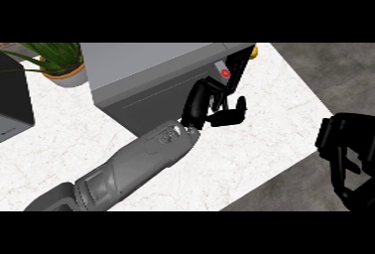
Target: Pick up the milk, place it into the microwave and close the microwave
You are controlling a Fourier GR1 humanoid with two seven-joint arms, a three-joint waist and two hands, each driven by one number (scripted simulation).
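A white marbled stone counter (242, 149) fills your view, with dark grey floor (330, 64) past its right edge, a leafy green plant in a pale round pot (62, 67) at the far left corner and a black boxy shape (15, 99) at the left edge. The grey box-shaped microwave (139, 62) stands at the back, dark front face towards you, a small red round button (225, 72) on its right-hand panel. Your left hand (201, 106) is up against the right end of that front face, fingers bent and thumb spread out to the right, holding nothing. Your right hand (344, 149) hangs at the view's right edge, off the counter; whether it is open or closed you cannot tell. The milk shows nowhere on the counter: it is probably inside the microwave, though you cannot confirm that from here. A small yellow spot (254, 50) peeks past the microwave's far right corner, and what it is cannot be told. If you do have to move the milk, expect a container of moderate weight with shifting liquid and walls that may give; take it round the middle of its body, upright, not by the top.
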